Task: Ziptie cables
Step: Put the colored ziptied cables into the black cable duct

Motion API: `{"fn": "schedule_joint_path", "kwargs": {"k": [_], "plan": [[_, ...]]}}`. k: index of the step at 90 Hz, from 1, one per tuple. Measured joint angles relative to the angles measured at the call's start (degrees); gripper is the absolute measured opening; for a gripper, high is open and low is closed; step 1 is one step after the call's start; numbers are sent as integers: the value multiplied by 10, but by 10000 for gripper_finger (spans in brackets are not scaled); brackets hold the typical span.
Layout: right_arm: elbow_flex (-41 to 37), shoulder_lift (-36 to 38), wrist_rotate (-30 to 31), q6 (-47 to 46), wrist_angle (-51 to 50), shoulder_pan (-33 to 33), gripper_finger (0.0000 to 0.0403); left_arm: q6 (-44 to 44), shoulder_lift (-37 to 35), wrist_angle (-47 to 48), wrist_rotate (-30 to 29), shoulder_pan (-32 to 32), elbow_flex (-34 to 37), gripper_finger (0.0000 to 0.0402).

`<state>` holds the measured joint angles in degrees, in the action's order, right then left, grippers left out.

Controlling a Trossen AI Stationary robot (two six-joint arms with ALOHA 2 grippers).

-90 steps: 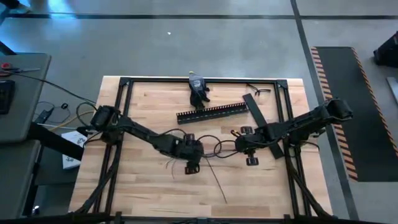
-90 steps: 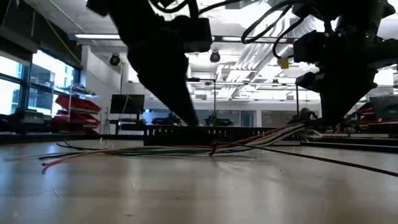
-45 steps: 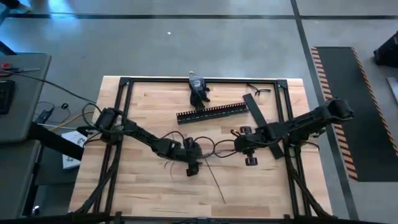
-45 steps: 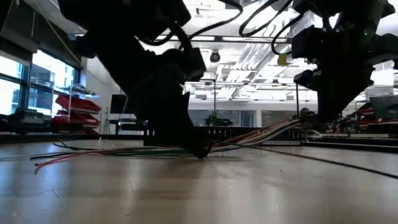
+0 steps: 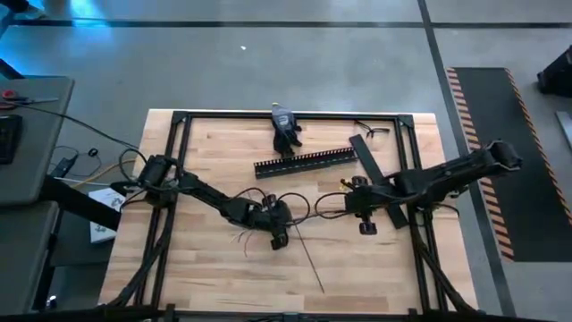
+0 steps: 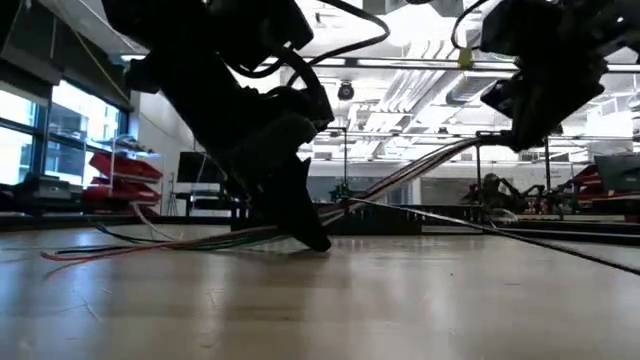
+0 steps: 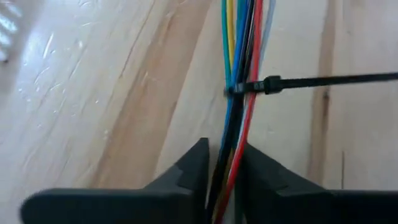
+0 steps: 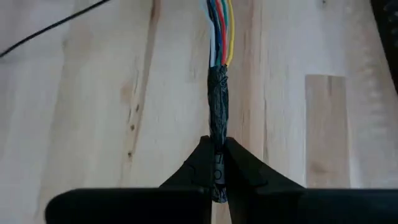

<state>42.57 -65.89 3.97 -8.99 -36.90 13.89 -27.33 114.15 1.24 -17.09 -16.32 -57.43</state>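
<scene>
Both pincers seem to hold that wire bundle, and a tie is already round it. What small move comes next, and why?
Probably pulling the ziptie tighter. It already circles the cables, its long tail sticking out sideways, while the left pincer and right pincer grip the bundle on either side.

I see the cables (image 7: pixel 239 56) in teal, yellow, blue, black and red, bound by a black zip tie (image 7: pixel 311 81). Black tape (image 8: pixel 218 102) wraps their end, and the table (image 8: pixel 93 93) is pale wood with darker streaks.
</scene>
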Motion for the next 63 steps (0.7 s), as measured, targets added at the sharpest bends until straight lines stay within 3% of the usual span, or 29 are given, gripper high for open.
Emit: {"fn": "schedule_joint_path", "kwargs": {"k": [29,63], "plan": [[0,33,19,-11,-44,0,0,-21,-6,12,1,-8,0,2],[0,52,60,-11,-76,0,0,-42,-73,156,40,-17,-2,0]]}}
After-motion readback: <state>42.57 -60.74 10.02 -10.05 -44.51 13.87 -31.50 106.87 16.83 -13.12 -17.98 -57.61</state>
